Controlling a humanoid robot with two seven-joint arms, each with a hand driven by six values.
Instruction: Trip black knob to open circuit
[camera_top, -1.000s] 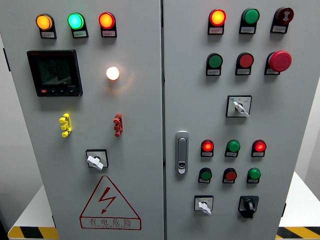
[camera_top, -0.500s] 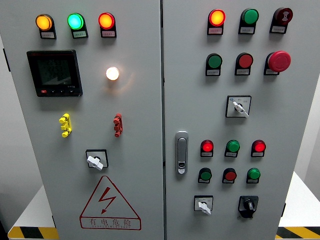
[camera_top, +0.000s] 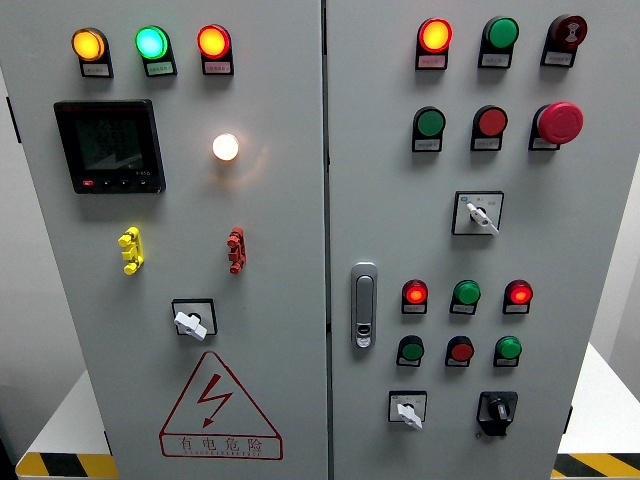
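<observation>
Head view | no robot hand visible, finger state cannot be told | black knob (camera_top: 496, 409) low on right door of cabinet (camera_top: 300, 250), right of white selector switch (camera_top: 407, 411), below green button (camera_top: 508, 349)

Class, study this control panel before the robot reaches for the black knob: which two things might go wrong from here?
1. The black knob sits beside a white-handled selector of similar size; a hand could turn the wrong one.
2. Push buttons lie just above the knob, so fingers approaching from above might press one by accident.

Neither hand is in view yet.
</observation>
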